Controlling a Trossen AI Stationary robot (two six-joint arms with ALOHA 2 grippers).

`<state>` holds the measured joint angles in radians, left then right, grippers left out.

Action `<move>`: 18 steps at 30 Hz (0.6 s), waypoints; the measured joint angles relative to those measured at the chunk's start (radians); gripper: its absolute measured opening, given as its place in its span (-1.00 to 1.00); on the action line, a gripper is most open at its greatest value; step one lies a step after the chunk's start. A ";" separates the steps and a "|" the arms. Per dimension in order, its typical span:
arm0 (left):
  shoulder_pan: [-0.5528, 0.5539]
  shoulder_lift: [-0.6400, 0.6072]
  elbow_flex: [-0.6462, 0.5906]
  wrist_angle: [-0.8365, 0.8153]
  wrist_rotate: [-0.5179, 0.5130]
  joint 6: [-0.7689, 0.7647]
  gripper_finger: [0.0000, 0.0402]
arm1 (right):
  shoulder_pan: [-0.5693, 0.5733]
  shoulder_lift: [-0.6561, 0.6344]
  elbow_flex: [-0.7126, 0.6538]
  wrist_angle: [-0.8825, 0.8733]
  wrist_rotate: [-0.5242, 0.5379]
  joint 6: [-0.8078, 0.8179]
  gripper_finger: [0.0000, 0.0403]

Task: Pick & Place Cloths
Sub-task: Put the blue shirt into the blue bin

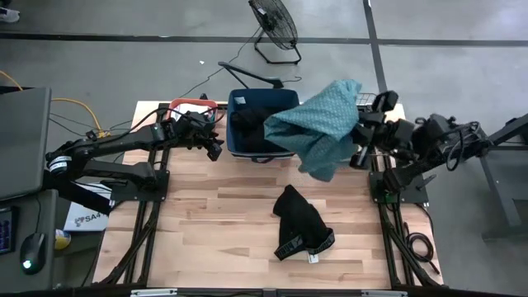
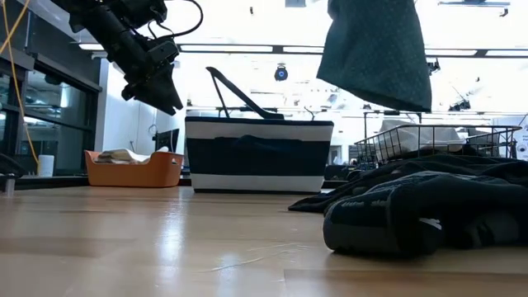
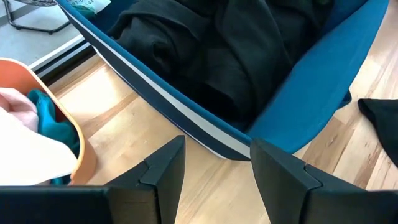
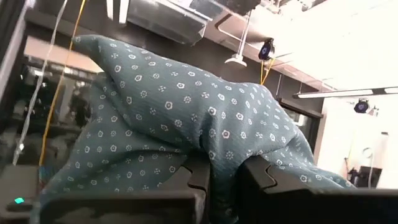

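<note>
The wooden table (image 1: pixel 247 206) is being taken up, at its far edge, by a navy tub (image 1: pixel 262 124), which is used here as the landmark. Several black cloths (image 3: pixel 217 56) are being held inside the tub, heaped against its walls. A large teal-green cloth (image 1: pixel 322 124) with a small white pattern is being held in the air just to the right of the tub, its lower edge hanging clear above the tub's rim. It is being pinched by the right gripper (image 4: pixel 221 180), whose fingers are pressed together on a fold of the fabric, to the right of the tub. A black cloth (image 1: pixel 299 223) with a patterned band is lying crumpled on the table, well in front of the tub and apart from it. An orange basin (image 1: pixel 194 111) is being kept just to the left of the tub, with pale and teal fabric seen inside it. The left gripper (image 3: pixel 214 171) is being held above the table by the tub's left front corner, its fingers spread and nothing between them.
</note>
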<state>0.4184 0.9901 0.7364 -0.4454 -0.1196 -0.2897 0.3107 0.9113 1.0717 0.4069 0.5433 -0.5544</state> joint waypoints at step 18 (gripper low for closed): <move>0.000 0.000 0.000 -0.036 0.000 -0.004 -0.11 | -0.409 0.254 0.300 -0.223 -0.364 0.161 -0.86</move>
<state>0.4183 0.9901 0.7364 -0.4814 -0.1196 -0.2939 -0.0981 1.1655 1.3722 0.1841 0.1794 -0.3938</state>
